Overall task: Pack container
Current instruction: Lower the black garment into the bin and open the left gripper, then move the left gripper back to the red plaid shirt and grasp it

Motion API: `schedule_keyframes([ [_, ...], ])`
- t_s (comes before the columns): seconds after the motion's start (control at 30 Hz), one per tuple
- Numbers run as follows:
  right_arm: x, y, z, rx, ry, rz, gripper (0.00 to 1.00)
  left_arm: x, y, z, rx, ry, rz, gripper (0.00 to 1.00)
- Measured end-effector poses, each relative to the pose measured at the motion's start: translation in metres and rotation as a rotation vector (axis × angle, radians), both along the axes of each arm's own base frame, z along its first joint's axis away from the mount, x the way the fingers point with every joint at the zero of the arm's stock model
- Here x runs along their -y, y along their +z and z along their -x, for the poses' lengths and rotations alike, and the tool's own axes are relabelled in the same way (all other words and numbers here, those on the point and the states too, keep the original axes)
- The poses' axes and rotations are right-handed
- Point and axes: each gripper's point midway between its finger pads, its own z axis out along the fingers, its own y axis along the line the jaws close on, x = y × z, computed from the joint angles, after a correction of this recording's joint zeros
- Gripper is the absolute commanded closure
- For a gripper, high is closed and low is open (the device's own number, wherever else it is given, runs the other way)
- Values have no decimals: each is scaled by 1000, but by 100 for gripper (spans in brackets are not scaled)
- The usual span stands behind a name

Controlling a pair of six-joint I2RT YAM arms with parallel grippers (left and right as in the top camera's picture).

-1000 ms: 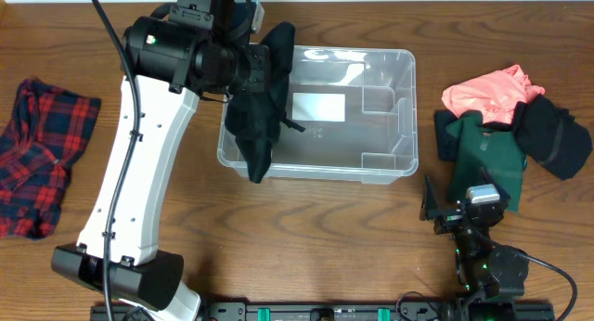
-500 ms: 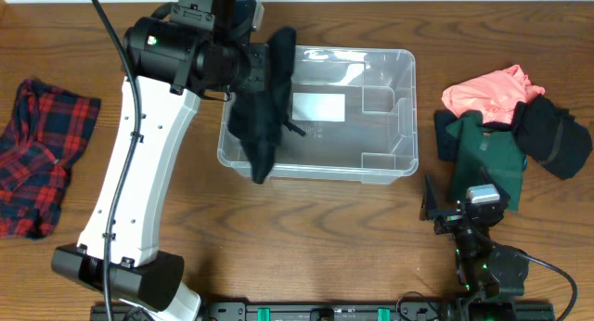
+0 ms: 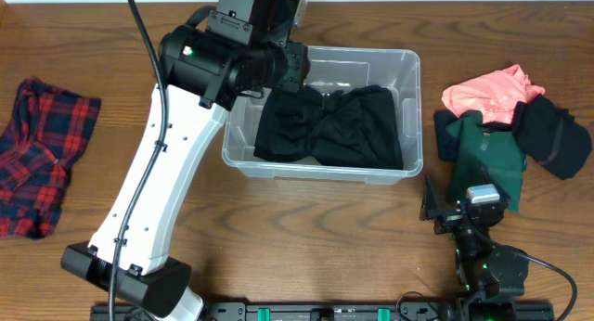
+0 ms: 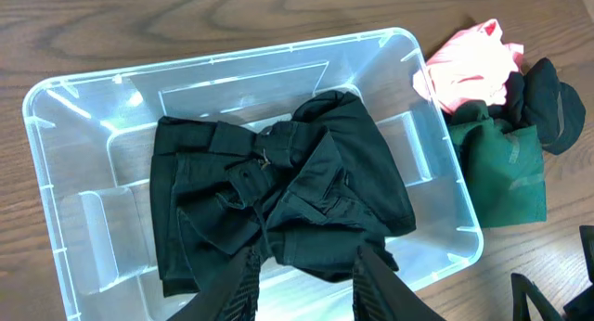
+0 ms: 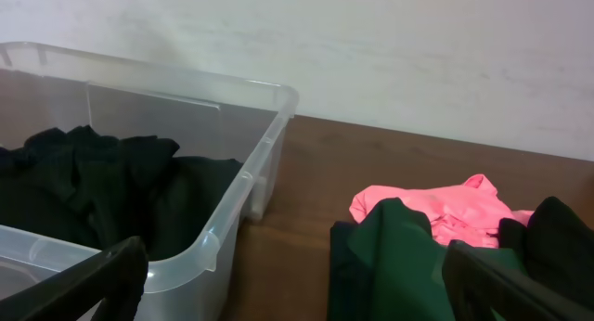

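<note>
The clear container [image 3: 320,172] sits on the brown surface [image 3: 316,237], in the middle and toward the far side. Black clothes [image 3: 334,126] lie bunched up inside it. The left hand [image 4: 307,256] hangs above the clothes with its fingers spread a little, holding nothing. The right hand [image 5: 295,256] is near the front on the right, spread wide with nothing in it. To the right of the container lies a pile: a pink cloth [image 3: 487,91], a green cloth [image 3: 487,154] and a black cloth [image 3: 557,140]. A red checked shirt [image 3: 37,154] lies far left.
</note>
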Motion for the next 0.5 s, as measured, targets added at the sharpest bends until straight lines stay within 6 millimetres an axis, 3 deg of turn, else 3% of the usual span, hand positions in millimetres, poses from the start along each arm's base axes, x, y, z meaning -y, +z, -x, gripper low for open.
schedule_keyframes([
  [0.17,0,0,0,0,0,0,1,-11,-2,-3,-10,27,-6,66],
  [0.27,0,0,0,0,0,0,1,-37,-4,-7,-31,89,-23,66],
  [0.5,0,0,0,0,0,0,1,-157,-10,-6,-98,399,-156,62],
])
